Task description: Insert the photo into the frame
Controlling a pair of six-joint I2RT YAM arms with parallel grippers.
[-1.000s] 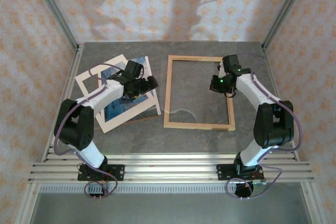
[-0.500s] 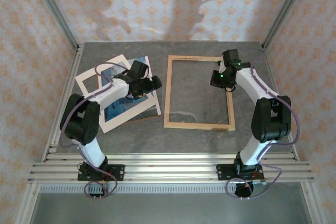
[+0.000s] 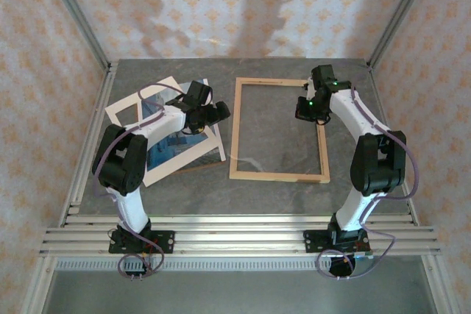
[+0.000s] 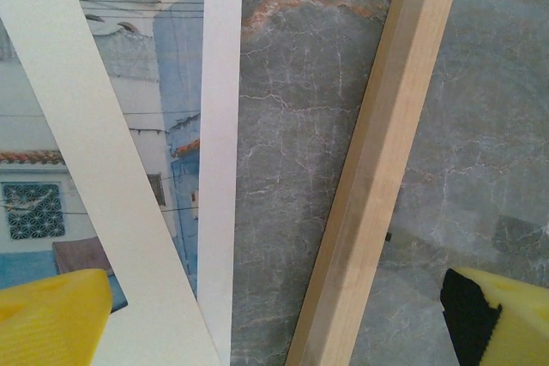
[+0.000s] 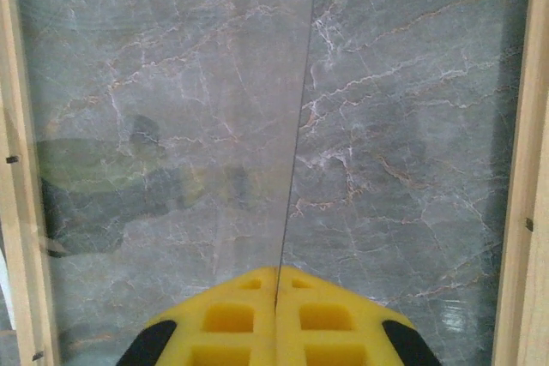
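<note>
— From above, find the frame flat at mid-table, with the photo just left of it, lying partly under a cream mat.

— And closer in?

— Through the left wrist, see the left gripper spread wide, holding nothing, hovering over bare table between the photo's white edge and the frame's left rail. Spacing hard to judge from overhead.

— Over on the other side?

— Through the right wrist, note the right gripper pressed tight on the thin edge of the clear pane, its face filling the left of the view and mirroring yellow. From above, barely a faint curved glint inside the frame.
</note>
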